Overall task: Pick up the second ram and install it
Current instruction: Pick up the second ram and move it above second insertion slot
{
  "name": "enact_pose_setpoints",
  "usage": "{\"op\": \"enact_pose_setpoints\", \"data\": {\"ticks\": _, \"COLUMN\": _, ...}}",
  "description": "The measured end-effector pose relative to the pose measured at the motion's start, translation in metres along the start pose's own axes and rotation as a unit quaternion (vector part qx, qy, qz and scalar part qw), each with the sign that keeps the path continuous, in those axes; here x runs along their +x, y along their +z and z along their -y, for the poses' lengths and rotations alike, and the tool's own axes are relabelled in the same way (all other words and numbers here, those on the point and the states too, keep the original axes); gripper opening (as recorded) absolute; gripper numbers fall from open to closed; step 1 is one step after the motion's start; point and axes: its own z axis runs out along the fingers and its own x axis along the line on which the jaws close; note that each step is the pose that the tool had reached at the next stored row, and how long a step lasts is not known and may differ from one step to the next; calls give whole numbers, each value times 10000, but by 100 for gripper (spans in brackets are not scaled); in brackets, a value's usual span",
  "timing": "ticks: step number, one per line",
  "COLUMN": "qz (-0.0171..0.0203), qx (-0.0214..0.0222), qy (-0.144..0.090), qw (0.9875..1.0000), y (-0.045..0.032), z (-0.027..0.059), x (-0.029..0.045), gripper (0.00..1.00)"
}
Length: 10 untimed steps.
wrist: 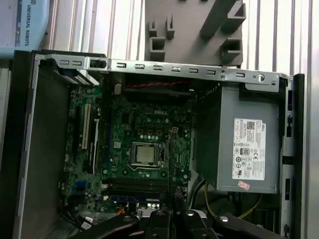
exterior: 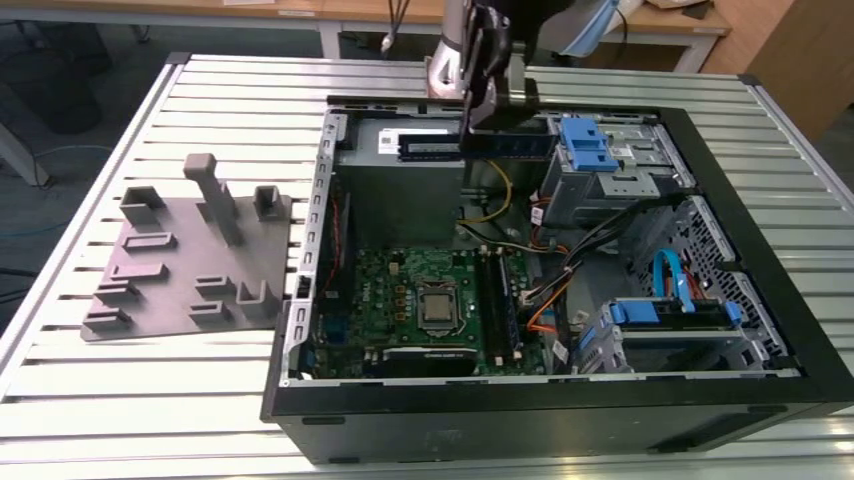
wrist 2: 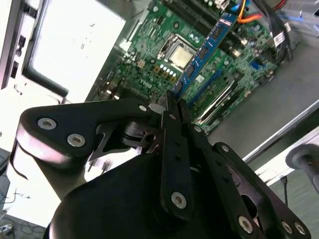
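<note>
The second ram (exterior: 505, 143), a thin dark blue-green memory stick, is pinched between my fingers (wrist 2: 169, 149) above the black computer case (exterior: 534, 410); its long axis lies crosswise to the memory slots (exterior: 497, 300) of the green motherboard (exterior: 400, 280)

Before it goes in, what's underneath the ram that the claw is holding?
The green motherboard inside the open case, with its memory slots near the claw. The second ram and claw cover part of those slots.

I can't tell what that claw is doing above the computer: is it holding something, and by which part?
Yes: the gripper is shut on the second ram, pinching its upper long edge while it hangs level above the open case.
</note>
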Motion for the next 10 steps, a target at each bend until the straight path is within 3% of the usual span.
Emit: {"op": "enact_pose_setpoints", "data": {"ticks": 10, "qz": 0, "qx": -9, "qy": 1, "qw": 10000, "y": 121, "z": 219, "x": 16, "gripper": 11}}
